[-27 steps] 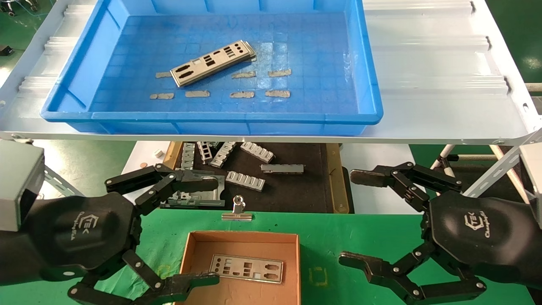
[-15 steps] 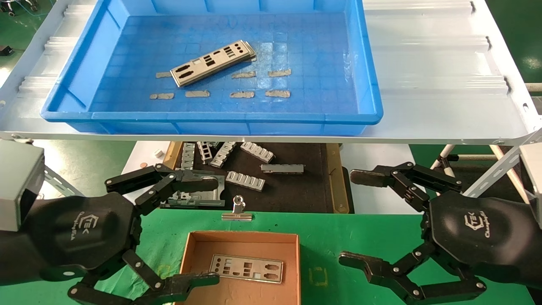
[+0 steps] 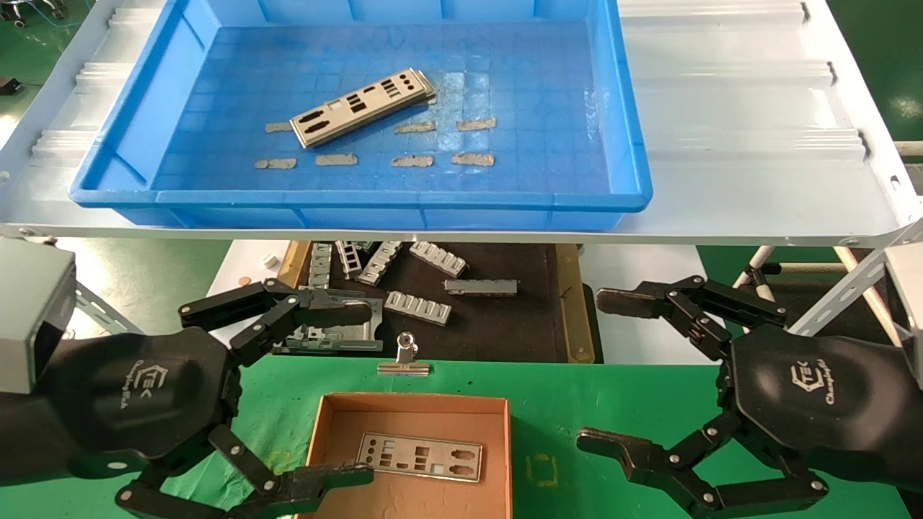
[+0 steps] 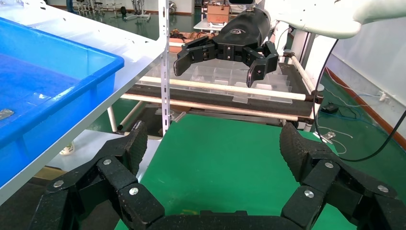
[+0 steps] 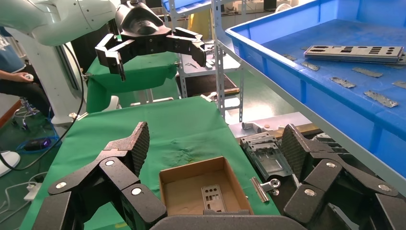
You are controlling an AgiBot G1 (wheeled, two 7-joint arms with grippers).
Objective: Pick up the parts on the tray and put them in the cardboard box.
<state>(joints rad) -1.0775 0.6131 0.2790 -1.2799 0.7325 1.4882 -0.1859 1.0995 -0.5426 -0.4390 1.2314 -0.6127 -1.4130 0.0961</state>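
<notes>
The left end effector (image 3: 364,393) is hanging low over the green bench (image 3: 577,389), with its fingers spread wide and nothing in them. White writing on its black shell seems to say "TEK", with a smaller word under it that is too small to read. The right end effector (image 3: 588,371) is sitting across from it, also spread wide and holding nothing, and it is carrying the same writing.

The box (image 3: 335,425) is lying between the two end effectors, closer to the left one. One part (image 3: 420,457) is resting flat inside it. A silver clip (image 3: 405,360) is lying just past the box.

The tray (image 3: 360,198) is sitting up on a white shelf (image 3: 750,130), well ahead of both end effectors. Another part (image 3: 360,106) is lying slanted on the tray floor, near some tan tape patches (image 3: 412,161).
</notes>
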